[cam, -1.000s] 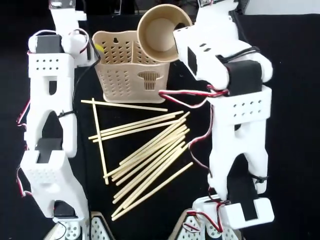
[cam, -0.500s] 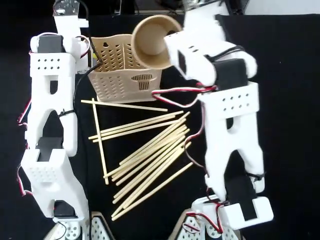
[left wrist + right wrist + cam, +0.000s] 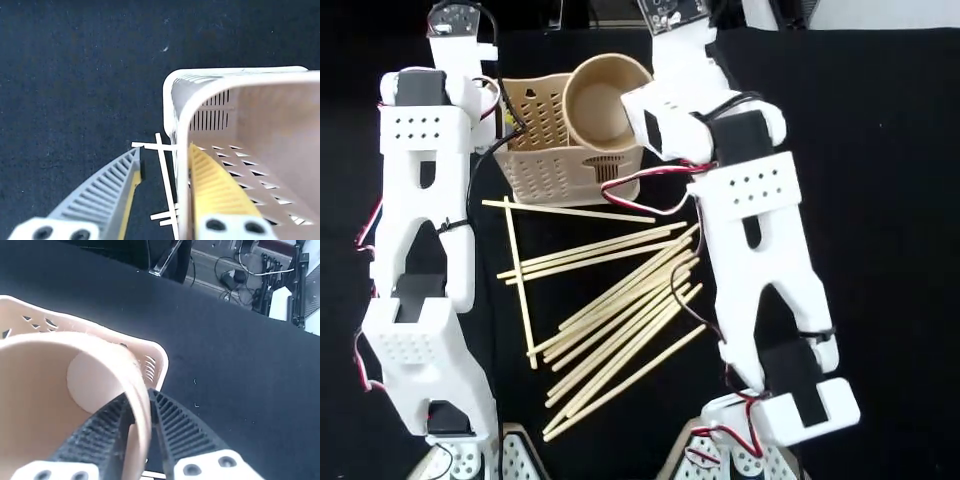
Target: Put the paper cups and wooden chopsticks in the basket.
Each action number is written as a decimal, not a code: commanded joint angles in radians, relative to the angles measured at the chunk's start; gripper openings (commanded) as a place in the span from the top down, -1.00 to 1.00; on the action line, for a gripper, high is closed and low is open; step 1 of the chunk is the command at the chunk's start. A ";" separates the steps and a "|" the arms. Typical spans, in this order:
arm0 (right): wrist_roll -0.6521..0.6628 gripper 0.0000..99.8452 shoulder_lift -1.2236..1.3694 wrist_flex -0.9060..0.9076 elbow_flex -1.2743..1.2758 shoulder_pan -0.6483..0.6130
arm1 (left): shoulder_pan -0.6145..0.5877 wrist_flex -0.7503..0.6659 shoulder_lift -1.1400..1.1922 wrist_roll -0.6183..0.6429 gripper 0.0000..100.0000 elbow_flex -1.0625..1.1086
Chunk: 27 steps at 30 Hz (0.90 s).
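A beige perforated plastic basket point(image 3: 555, 175) sits near the far edge of the black-covered table point(image 3: 880, 200), about midway between the two arms, and is tipped so that the inside of one end wall shows from above. The right gripper point(image 3: 139, 397) is clamped on the rim of a tan paper cup point(image 3: 605, 100), with one black ribbed finger inside the mouth and the other outside. It holds the cup tilted over the right end of the basket's opening, mouth turned up toward the high camera (whether the cup's base touches the basket cannot be told). The left gripper point(image 3: 165, 152) is at the basket's left end with its jaws apart, straddling the wall. The yellow-faced finger inside lies along the wall, and the grey finger outside stands off it, with dark table showing in the gap. A loose pile of pale wooden chopsticks point(image 3: 620, 310) lies flat on the table between the arms, on the near side of the basket. Most fan out diagonally, and two of them cross at the pile's left.
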 commanded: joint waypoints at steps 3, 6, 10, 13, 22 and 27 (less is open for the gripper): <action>0.006 0.97 0.025 -0.041 -0.008 -0.012 | 0.007 0.006 -0.009 0.000 0.68 -0.045; 0.006 0.97 0.068 -0.064 -0.004 -0.011 | 0.002 0.006 -0.008 0.000 0.68 -0.045; 0.006 0.97 0.105 -0.114 -0.013 -0.011 | 0.001 0.006 -0.008 0.000 0.68 -0.045; 0.049 0.98 0.110 -0.149 -0.013 -0.011 | 0.005 0.006 -0.008 0.000 0.68 -0.045; 0.137 0.92 0.125 -0.109 -0.013 -0.011 | 0.005 0.002 -0.006 0.000 0.68 -0.045; 0.140 0.58 0.116 -0.049 -0.094 -0.017 | 0.005 0.002 -0.006 0.000 0.68 -0.045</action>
